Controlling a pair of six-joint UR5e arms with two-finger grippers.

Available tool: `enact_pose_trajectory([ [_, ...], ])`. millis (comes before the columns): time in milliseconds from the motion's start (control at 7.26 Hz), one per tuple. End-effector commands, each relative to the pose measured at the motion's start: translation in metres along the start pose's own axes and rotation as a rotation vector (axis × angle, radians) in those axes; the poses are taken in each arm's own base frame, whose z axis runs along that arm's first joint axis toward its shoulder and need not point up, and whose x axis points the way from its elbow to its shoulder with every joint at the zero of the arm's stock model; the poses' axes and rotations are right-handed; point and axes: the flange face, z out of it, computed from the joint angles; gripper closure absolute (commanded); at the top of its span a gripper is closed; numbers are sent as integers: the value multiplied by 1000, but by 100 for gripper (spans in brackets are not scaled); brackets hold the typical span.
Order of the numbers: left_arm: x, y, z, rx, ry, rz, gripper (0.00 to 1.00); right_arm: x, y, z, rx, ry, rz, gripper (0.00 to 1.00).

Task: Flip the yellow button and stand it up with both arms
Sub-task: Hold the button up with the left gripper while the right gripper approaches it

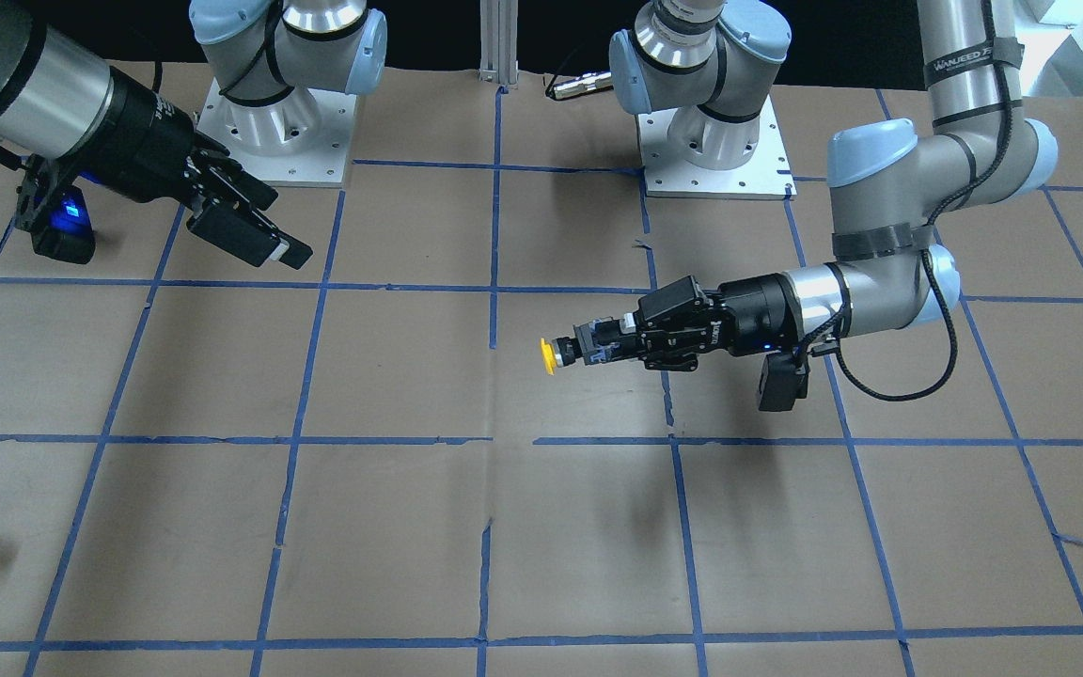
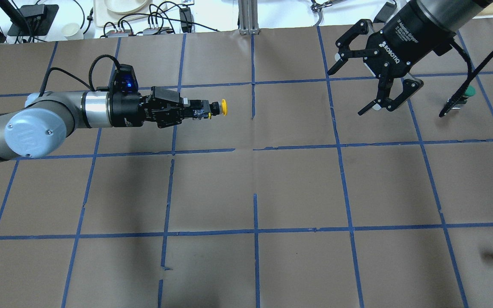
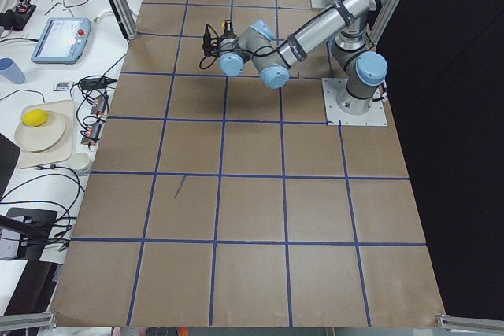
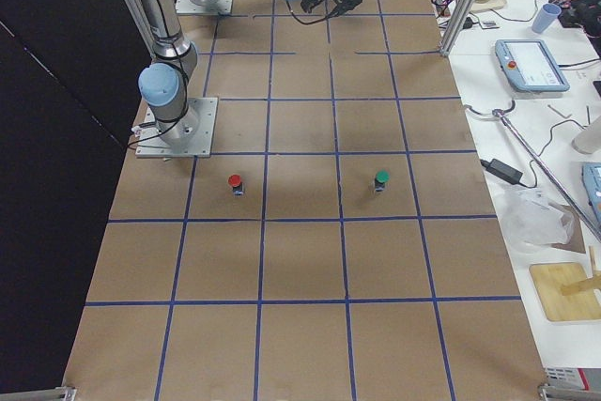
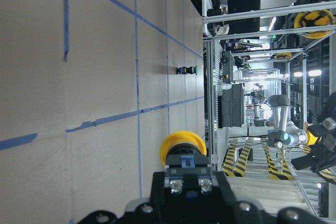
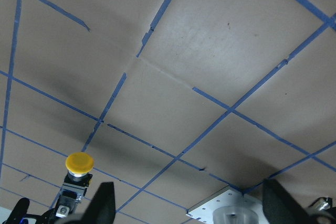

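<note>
Pinches the yellow button [image 2: 217,108] by its black body between the narrowed fingers of the left gripper [image 2: 201,112], cap pointing sideways, clear of the table [image 2: 298,184], on the robot's side of the upright post [image 2: 246,17] and just left of it. Spreads the right gripper [image 2: 348,90] wide and empty, right of the post, well apart from the button. Risks a drop if released before the other jaws bite; risks a slip if taken on the rounded cap, or a tilted stand if gripped skewed. Hard to tell how much body juts past the fingers, probably little. Lies level from fingers to wrist on the left; slopes down from above on the right, wrist turned toward the post.
</note>
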Motion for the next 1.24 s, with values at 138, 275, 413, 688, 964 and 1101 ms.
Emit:
enact_pose_trajectory([
  [138, 30, 18, 73, 35, 207, 39, 100, -24, -10, 18, -197, -105, 199, 0],
  [275, 40, 22, 90, 45, 262, 64, 100, -29, -13, 22, -243, -128, 212, 0],
  [413, 49, 26, 103, 48, 304, 105, 100, -35, -19, 28, -277, -140, 225, 0],
  [688, 55, 34, 119, 66, 372, 99, 100, -41, -19, 28, -335, -181, 238, 0],
  [964, 52, 40, 120, 76, 389, 78, 100, -44, -21, 32, -363, -189, 261, 0],
  [1101, 52, 41, 122, 73, 390, 71, 99, -44, -21, 32, -361, -187, 263, 0],
])
